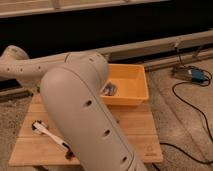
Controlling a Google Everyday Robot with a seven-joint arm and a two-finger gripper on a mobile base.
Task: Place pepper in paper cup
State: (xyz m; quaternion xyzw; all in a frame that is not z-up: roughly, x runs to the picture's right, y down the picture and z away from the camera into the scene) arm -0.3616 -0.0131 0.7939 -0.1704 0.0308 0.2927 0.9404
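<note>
Arm: a large beige robot arm (85,115) with round holes in its casing fills the near middle of the view. A slimmer beige link (45,64) runs from its top to the left, ending in a rounded joint at the far left.
Gripper: not visible in this view, so I cannot tell whether it is open, closed or holding anything.
Pepper: cannot be made out, so its place, long axis and pointing direction cannot be told.
Paper cup: cannot be made out either.
Board: a light wooden rectangular board (137,132) forms a table top above the speckled floor, partly covered by the arm.
Bin: a yellow-orange rectangular plastic bin (134,82) sits on the far right part of the board.
Bin contents: a small grey object (109,90) lies against the bin's left side. Its kind is unclear.
Tool: a white-handled tool (49,134) lies on the near left of the board, its long axis running from far left to near right.
Floor, right: a small blue device (199,75) lies on the floor, with a black cable (192,107) looping near it.
</note>
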